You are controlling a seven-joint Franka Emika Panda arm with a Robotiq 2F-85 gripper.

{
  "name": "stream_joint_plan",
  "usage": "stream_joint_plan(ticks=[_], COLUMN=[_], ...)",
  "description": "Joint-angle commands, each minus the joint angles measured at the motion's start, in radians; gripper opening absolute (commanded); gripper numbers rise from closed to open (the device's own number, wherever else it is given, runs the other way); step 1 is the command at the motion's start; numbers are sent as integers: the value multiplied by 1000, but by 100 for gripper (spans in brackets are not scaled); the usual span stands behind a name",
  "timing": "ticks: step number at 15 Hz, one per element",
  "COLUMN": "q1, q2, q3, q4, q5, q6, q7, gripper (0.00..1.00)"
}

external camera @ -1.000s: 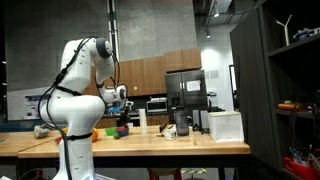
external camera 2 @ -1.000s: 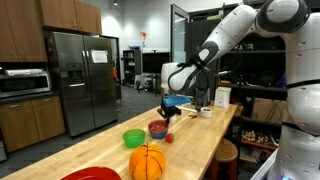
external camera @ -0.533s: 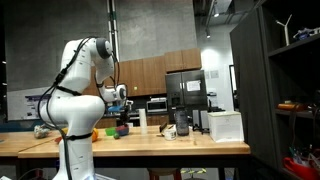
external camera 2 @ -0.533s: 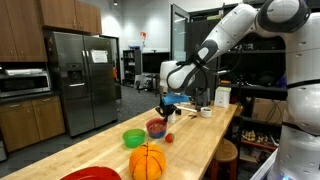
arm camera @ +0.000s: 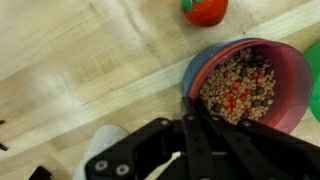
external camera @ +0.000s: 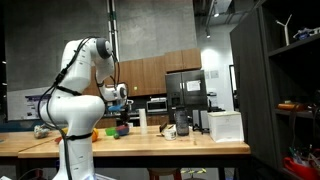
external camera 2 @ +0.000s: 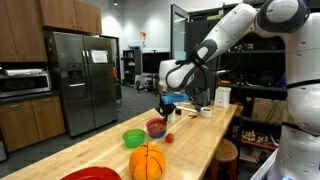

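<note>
Wrist view: one blue bowl with a pink bowl inside, filled with brown bits and a few red ones. The count of pieces cannot be told.
- One red fruit (arm camera: 204, 10) lies just beyond the bowl, apart from it.
- A sliver of a green bowl (arm camera: 314, 70) shows at the frame edge, beside the bowl.
- The gripper (arm camera: 190, 108) comes in from the bottom with its dark fingers converging at the bowl's rim. The view does not settle whether they are spread, closed or pinching the rim.

In both exterior views the gripper (external camera 2: 164, 112) (external camera: 122, 104) hangs just above the bowl (external camera 2: 157, 128).

An exterior view adds things the wrist misses:
- the whole green bowl (external camera 2: 134, 138), touching or nearly touching the bowl
- one orange ball (external camera 2: 147, 161) near the bowl, past the green one
- one red plate (external camera 2: 90, 174), well apart from the bowl
- one white cup (external camera 2: 206, 112), well apart on the bowl's other side

An exterior view alone shows one white box (external camera: 225, 126), far along the table from the bowl (external camera: 121, 130).

The bowl sits inboard on the table (external camera 2: 195, 142). Bare wood lies between it and the table's long edge, and more between it and the cup.
</note>
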Motion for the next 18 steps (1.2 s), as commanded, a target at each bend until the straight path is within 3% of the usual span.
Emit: stream_joint_plan(ticks=[1, 6, 15, 17, 18], q1=[0, -2, 1, 1, 3], q2=[-4, 12, 80, 79, 77], q3=[-1, 6, 0, 1, 1], q4=[44, 72, 56, 56, 55], q5=[-27, -31, -12, -11, -14], q6=[-79, -126, -49, -44, -44], q7=[-23, -53, -86, -93, -95], gripper=[1, 1, 1, 30, 33])
